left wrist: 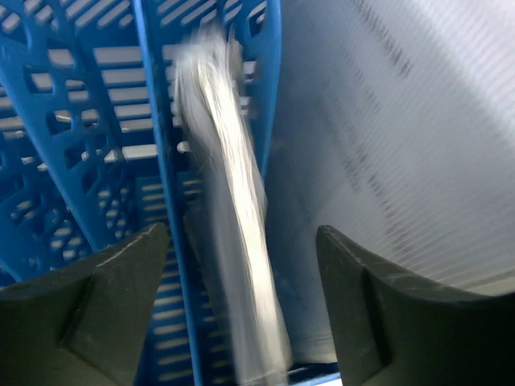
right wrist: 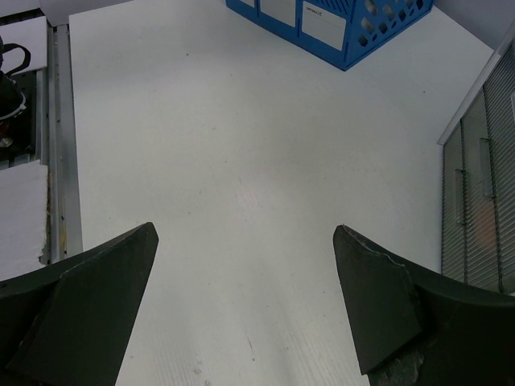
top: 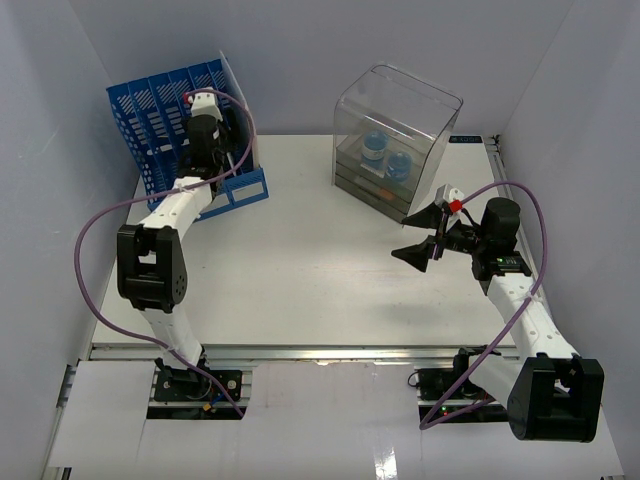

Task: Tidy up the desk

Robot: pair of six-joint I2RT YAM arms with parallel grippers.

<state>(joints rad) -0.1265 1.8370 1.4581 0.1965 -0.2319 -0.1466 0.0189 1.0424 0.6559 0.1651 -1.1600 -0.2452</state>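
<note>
While we looked down from overhead, the desk lay flat and white across the middle of the view, its aluminium rail running along the six o'clock edge just ahead of the two arm bases. A blue file rack stood on it at about ten o'clock, and a clear drawer box stood at about one o'clock, well apart from the rack.

We saw the left arm reach up to the rack, its wrist above the slots. From its own camera, the left gripper had its claw spread apart, inside a slot between a blue slotted divider at nine o'clock and a pale ribbed panel at three o'clock. A long pale thing stood between the fingers (too blurred for us to name), and neither finger appeared to press on it.

We found the right gripper at about three o'clock of the desk, near the drawer box, raised above bare white surface. Its claw was likewise wide apart, with nothing between the fingers.
</note>
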